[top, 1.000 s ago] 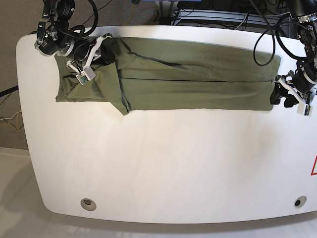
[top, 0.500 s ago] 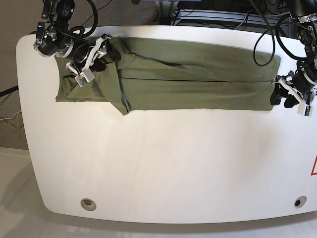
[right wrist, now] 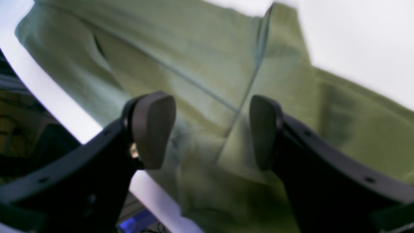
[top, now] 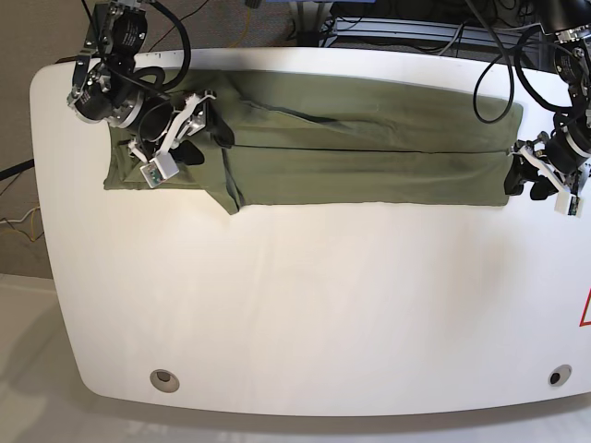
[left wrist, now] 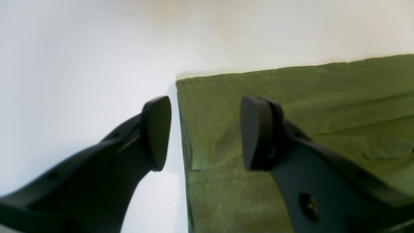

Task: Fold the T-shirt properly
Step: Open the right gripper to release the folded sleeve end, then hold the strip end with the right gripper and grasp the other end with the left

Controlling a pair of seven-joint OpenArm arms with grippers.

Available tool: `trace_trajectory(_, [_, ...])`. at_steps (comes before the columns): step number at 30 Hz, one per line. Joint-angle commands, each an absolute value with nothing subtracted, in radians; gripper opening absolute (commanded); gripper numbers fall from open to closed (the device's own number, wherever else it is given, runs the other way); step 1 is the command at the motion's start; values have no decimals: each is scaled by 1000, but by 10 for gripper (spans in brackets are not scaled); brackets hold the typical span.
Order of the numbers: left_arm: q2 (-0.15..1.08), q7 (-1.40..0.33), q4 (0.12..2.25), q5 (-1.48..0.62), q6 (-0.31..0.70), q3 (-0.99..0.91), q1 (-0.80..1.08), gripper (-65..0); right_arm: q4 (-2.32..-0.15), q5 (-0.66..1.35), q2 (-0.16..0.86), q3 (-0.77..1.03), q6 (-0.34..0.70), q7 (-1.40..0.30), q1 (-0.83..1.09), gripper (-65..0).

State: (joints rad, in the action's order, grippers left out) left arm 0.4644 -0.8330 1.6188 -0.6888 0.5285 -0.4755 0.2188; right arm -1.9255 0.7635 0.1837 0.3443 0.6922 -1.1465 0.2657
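Observation:
The olive-green T-shirt (top: 369,152) lies as a long flat band across the back of the white table (top: 305,305), with a sleeve flap folded over at its left end. My right gripper (top: 208,129) hovers over that left end, jaws open. In the right wrist view the right gripper (right wrist: 210,129) holds nothing, and the T-shirt (right wrist: 194,48) with its seams lies below. My left gripper (top: 515,175) sits at the band's right end. In the left wrist view the left gripper (left wrist: 203,132) is open astride the T-shirt (left wrist: 307,97) edge, one finger over bare table.
Cables and dark equipment (top: 397,28) crowd the space behind the table's far edge. Two round holes (top: 164,379) (top: 554,376) sit near the front corners. A red mark (top: 585,309) shows at the right edge.
My right gripper has opened and shifted slightly right and toward the front. The left arm has stayed still.

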Motion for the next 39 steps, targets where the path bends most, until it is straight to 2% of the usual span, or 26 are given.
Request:
trace_trajectory(1, [489,-807,1635,-703,531,-481,214,-326,-1931,779,209,339,698,-1158,267,-268])
trace_trajectory(19, [503,-793,1645,-706,534,-488,222,-317,-1956,754,245,339,698,-1154,205,-275])
trace_trajectory(23, [514,-798,1627,-713,533,-502,217,-190,-1946,748,254,344,698,-1158,182,-276])
trace_trajectory(27, [515,-799,1616,-721,535,-515,217,-141,-1946,741,259,347,698,-1154,173,-279])
trace_trajectory(33, [524,-818,1604,-745,537,-496,230,-126,-1944,716,257,347,698,-1125,190,-275])
trace_trajectory(39, [523,-838,1592,-767,538,-489,240,-175,-1942,700,249,343,698,-1099,196,-275])
